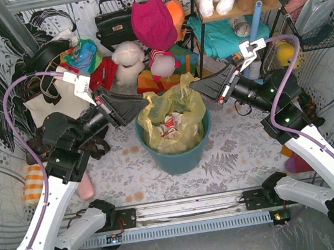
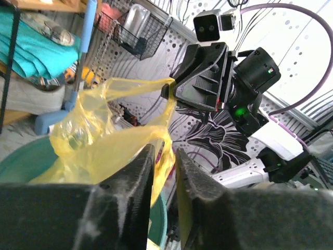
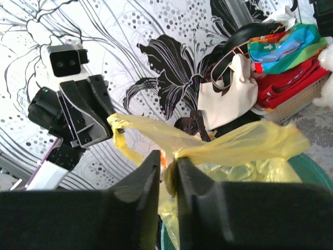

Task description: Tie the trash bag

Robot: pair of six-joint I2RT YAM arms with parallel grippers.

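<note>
Thin translucent yellow-green plastic trash bag [image 1: 176, 101] sits in teal round bin [image 1: 181, 158] mid worktop [image 1: 234, 152]; left tool [image 1: 144, 105] and right tool [image 1: 194, 85] each pinch an opposite rim strip, likely drawing out ends for knotting.

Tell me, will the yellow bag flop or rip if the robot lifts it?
Probably floppy: the trash bag is thin, wrinkled plastic, drooping between the left end effector and right end effector. Likely light, since only crumpled paper shows inside. It may stretch or tear where pinched edges pull into strips.
</note>
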